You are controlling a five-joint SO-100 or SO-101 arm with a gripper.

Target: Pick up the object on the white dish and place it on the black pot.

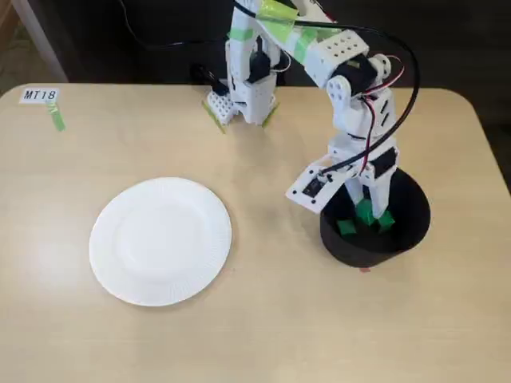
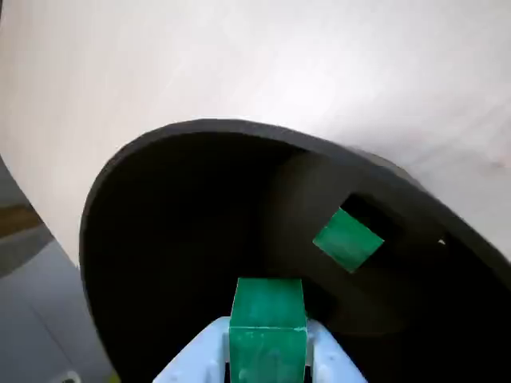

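My gripper [image 1: 367, 209] reaches down inside the black pot [image 1: 413, 227] at the right of the table in the fixed view. In the wrist view its white fingers [image 2: 323, 355] are shut on a small green cube [image 2: 267, 323] held low over the pot's dark floor [image 2: 160, 239]. A second green cube [image 2: 348, 238] lies loose on that floor, tilted. The fixed view shows the held cube [image 1: 365, 212] with green cubes on either side of it [image 1: 347, 227] [image 1: 387, 219]. The white dish [image 1: 160, 241] lies to the left with nothing on it.
The arm's base [image 1: 249, 92] stands at the table's far edge, with black cables running behind it. A label reading MT18 [image 1: 40, 95] and a strip of green tape [image 1: 57, 120] sit at the far left corner. The table's rounded right edge is close to the pot.
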